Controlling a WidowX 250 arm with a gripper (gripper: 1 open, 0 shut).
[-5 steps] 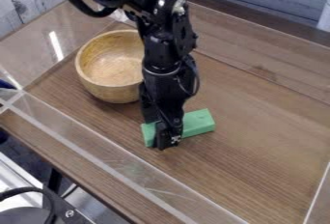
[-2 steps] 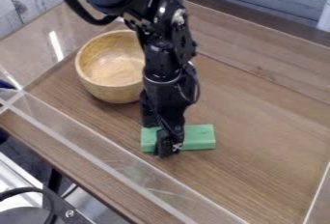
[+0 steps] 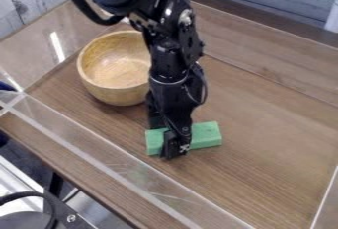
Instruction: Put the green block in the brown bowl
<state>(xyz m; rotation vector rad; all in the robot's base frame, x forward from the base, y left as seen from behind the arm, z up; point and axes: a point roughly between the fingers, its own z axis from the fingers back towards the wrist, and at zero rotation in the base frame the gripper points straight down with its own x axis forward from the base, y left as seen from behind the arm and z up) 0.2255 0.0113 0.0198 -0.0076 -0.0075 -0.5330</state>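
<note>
Camera view: green block (image 3: 193, 138) lies flat on the wooden table (image 3: 271, 124), just right of and in front of the brown bowl (image 3: 114, 67), not touching it. Hand (image 3: 173, 146) points straight down over the block's left part, jaws spread wide, straddling it; nothing gripped yet. Block looks rigid, light, matte, probably not slippery. Best hold: pinch across the short width, nearer the middle than now to avoid tilting.

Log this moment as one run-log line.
tool: open, pointing down over green block | block: on table, not lifted | brown bowl: empty, left of block | step: grasp pending
</note>
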